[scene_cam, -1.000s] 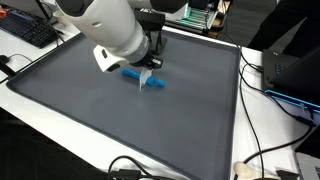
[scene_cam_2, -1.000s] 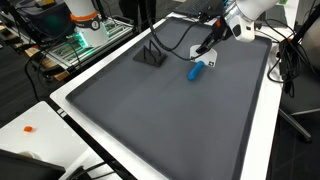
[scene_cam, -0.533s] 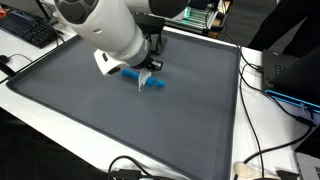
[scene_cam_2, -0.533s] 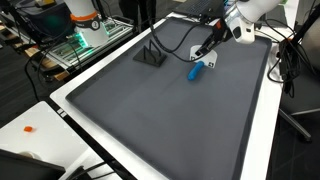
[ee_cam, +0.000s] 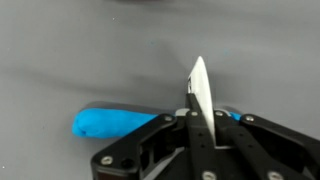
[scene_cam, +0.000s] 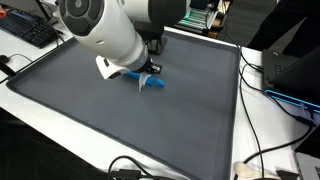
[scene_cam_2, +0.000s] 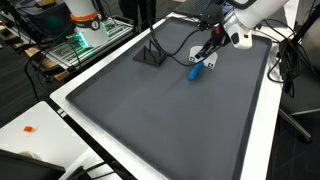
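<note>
You are holding pincer (ee_cam: 197,90) closed on a thin white blade; blue dough roll (ee_cam: 112,122) is lying crosswise right at its tips, not in its grip.

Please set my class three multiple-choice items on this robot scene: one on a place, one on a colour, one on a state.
1. Where does the dough roll lie?
A on the grey mat
B on a keyboard
C on the floor

2. What colour is the dough roll?
A red
B blue
C green

3. How do the jaws of the gripper stand?
A wide open
B shut
C out of sight

Answers:
1 A, it rests on the mat in both exterior views.
2 B, its body is bright blue in the wrist view.
3 B, the wrist view shows the fingers closed on a thin white blade.
</note>
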Controlling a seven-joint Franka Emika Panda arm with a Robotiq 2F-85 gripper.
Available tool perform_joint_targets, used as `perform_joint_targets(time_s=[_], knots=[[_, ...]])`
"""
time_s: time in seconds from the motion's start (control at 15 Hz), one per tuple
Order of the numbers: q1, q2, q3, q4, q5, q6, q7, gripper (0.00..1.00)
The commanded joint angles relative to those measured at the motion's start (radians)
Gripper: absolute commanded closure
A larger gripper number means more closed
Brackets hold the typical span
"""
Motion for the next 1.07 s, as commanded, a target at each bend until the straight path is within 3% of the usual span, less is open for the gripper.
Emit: perform_joint_targets(time_s=[0.0,0.67,1.0], knots=[[-0.002,0.026,0.012,0.012,0.002,0.003,-0.002,0.99],[-0.029,-0.011,0.046,-0.013,0.068,-0.002,-0.031,0.99],[-0.018,-0.042,0.032,-0.024,0.049,-0.004,-0.021,0.99]])
